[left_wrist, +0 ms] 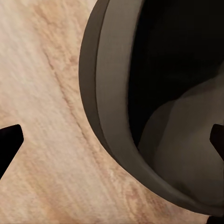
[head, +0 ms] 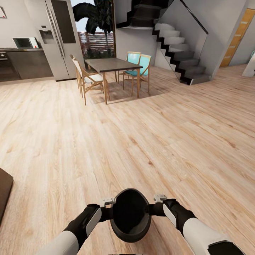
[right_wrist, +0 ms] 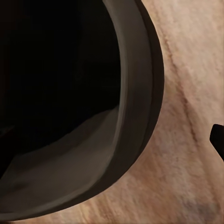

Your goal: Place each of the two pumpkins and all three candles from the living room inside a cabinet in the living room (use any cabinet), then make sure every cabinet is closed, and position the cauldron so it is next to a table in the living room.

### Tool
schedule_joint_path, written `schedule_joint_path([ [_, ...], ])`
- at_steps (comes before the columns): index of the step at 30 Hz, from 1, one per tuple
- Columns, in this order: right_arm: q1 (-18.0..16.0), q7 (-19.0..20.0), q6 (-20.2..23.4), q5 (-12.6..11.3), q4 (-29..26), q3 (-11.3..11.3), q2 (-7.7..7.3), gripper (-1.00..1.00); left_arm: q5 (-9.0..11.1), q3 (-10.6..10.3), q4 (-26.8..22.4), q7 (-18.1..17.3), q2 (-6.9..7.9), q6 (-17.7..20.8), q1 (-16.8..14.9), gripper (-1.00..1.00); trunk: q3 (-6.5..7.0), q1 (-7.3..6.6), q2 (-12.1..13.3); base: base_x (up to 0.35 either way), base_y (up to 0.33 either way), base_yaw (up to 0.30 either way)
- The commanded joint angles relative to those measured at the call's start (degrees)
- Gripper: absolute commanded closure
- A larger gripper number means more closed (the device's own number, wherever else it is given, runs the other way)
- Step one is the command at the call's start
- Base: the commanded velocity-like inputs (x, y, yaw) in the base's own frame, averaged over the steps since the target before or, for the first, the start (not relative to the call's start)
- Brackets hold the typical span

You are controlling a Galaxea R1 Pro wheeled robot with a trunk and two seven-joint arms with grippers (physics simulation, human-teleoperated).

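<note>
The black cauldron (head: 130, 215) sits low in the head view between my two forearms, its wide mouth facing up. My left gripper (head: 108, 203) is at its left rim and my right gripper (head: 158, 201) at its right rim. In the left wrist view the cauldron's rim (left_wrist: 112, 107) passes between two fingertips (left_wrist: 10, 142) that stand far apart, so that gripper is open. In the right wrist view the cauldron's rim (right_wrist: 135, 93) lies beside one fingertip (right_wrist: 217, 139) at the frame's edge; the other is lost against the dark inside. I cannot tell whether the pot rests on the floor.
Pale wood floor stretches ahead. A dining table (head: 111, 65) with several chairs (head: 86, 79) stands far ahead, a fridge (head: 58, 35) and kitchen counter (head: 24, 62) at far left, stairs (head: 179, 49) at far right. A dark furniture edge (head: 4, 193) shows at the left.
</note>
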Motion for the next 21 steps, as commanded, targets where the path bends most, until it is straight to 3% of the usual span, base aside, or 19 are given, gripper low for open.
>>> schedule_joint_path([
  [1,0.0,0.0,0.0,0.0,0.0,0.0,0.0,-1.0,0.0,0.0,0.0,0.0,0.0,0.0,0.0,-1.0,-0.18,0.22,-0.4,0.0,0.0,0.0],
  [9,0.0,-0.2,-3.2,0.0,-0.1,0.0,0.08,-1.0,0.0,0.0,0.0,0.0,0.06,0.0,0.0,-1.0,-1.62,1.98,-3.6,0.0,0.0,0.0],
  [21,0.0,-0.4,-3.6,-0.1,0.2,0.0,0.0,-1.0,0.0,0.1,0.0,0.0,0.09,0.0,0.0,-1.0,-3.77,4.62,-8.4,0.0,0.0,0.0],
])
